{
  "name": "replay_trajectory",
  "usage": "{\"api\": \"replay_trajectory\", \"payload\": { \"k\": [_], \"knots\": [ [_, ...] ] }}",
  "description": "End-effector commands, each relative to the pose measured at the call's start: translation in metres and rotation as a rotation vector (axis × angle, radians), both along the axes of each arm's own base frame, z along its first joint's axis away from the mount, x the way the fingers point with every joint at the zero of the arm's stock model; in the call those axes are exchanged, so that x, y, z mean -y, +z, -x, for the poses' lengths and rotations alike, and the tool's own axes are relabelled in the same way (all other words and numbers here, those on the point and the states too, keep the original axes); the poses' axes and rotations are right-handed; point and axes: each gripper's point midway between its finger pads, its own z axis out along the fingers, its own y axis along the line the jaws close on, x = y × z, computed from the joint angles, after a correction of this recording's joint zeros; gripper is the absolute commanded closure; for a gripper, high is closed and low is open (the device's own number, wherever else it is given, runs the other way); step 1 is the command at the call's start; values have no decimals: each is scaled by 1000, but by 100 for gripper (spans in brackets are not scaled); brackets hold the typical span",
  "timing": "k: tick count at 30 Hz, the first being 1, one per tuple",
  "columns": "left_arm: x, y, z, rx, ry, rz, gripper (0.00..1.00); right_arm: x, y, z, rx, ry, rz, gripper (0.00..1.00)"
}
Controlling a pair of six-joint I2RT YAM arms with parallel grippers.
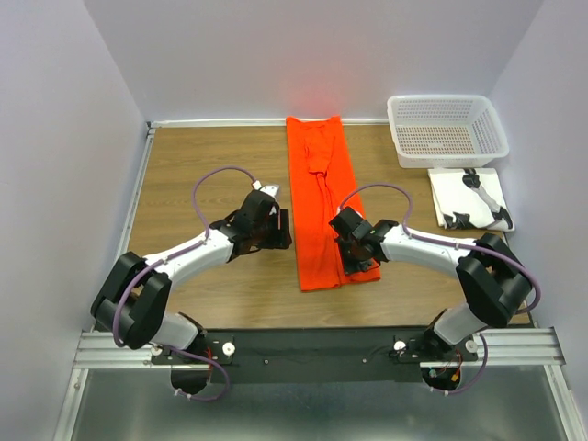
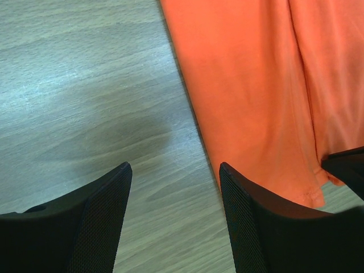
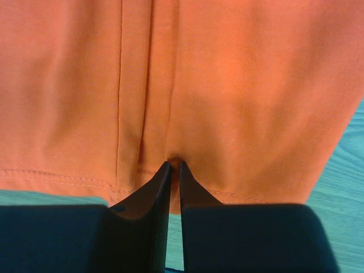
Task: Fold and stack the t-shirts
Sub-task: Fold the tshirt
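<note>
Shirt: the orange-red shirt (image 1: 322, 202) lies flat on the bench (image 1: 211, 156), folded into one long narrow strip. It runs from the far edge back toward the arms, right down the middle between them.
Shirt detail: a lengthwise fold line runs along the strip, and the stitched hem is at the near end.
Right gripper: the right gripper (image 1: 354, 262) is down on the near end of the strip. In the wrist view (image 3: 174, 165) the jaws are pressed almost together, with a small pucker of hem cloth (image 3: 227, 85) nipped between the tips. A sliver of bench (image 3: 347, 187) shows on the right.
Left gripper: the left gripper (image 1: 278, 230) sits just beside the strip's left edge, and its jaws stand wide apart with nothing in them (image 2: 174, 168). Between the tips is bare wood (image 2: 85, 85). The shirt's edge (image 2: 256, 85) runs past close to the right-hand finger; whether they touch, I can't tell.
Basket: the white mesh basket (image 1: 455, 158) stands at the far right corner, well apart from the shirt.
White shirt: a folded white shirt (image 1: 450, 188) lies just in front of the basket. It has a print with black and pale parts, too small to make out.
</note>
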Motion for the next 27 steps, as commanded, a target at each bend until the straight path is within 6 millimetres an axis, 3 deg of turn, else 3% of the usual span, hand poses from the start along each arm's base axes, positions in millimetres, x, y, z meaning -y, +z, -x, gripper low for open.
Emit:
{"api": "replay_trajectory", "payload": {
  "k": [1, 6, 14, 20, 27],
  "knots": [
    [10, 4, 1, -3, -39, 10, 29, 9, -7, 6, -10, -8, 50, 89],
    [10, 6, 0, 0, -40, 11, 29, 6, -4, 6, -11, 1, 31, 100],
    [11, 4, 5, -15, -50, 6, 29, -12, 20, 11, -12, 29, -81, 100],
    [14, 0, 12, -37, -70, 3, 29, -9, 11, 19, -53, 24, -79, 100],
    [20, -8, 25, -75, -103, -6, 29, -24, 8, 35, -133, 81, -162, 97]
  ]
}}
